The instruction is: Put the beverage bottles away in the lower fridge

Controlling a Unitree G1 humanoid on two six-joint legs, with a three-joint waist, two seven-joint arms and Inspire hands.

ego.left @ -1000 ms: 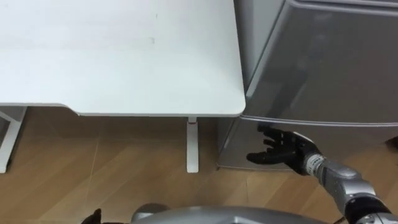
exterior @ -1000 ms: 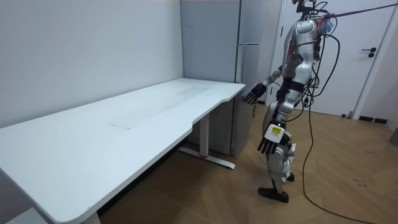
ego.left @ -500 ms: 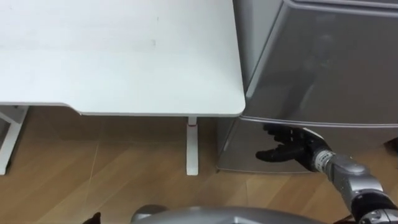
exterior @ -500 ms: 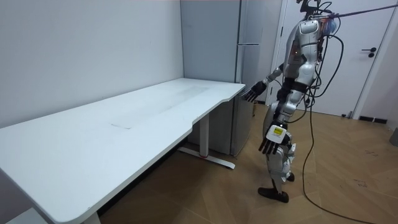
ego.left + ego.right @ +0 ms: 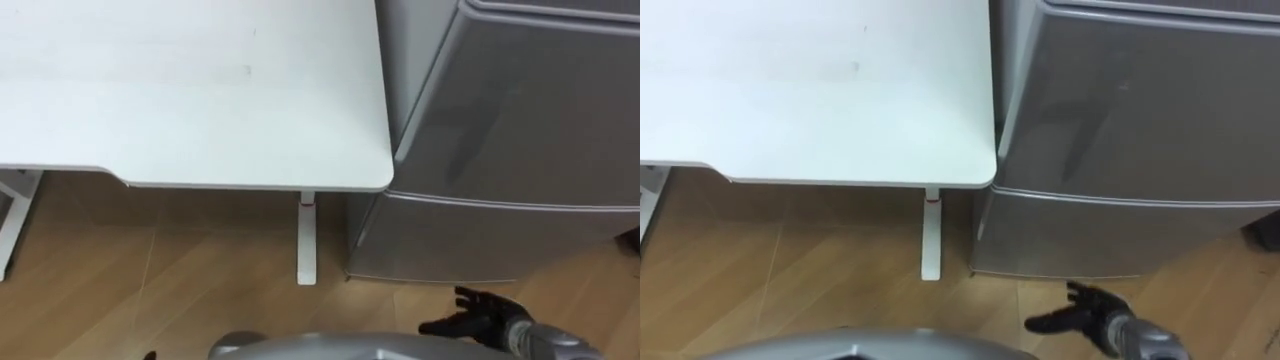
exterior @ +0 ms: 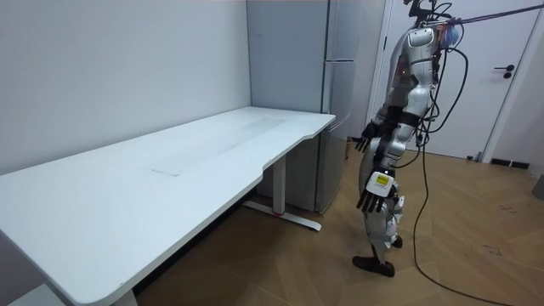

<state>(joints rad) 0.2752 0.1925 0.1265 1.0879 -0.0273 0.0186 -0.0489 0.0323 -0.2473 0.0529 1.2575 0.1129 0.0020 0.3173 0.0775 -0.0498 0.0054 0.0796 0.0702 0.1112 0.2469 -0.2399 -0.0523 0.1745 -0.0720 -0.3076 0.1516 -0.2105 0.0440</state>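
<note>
- The robot is positioned on the wooden floor, before the corner where the table meets the fridge.
- The lower fridge door is located under the upper door, just beside the table's corner. Both doors are seen closed.
- The right hand is held low before the lower fridge door, apart from it. Its fingers are spread and nothing is grasped.
- The left hand is hung beside the thigh, with its fingers relaxed and nothing held.
</note>
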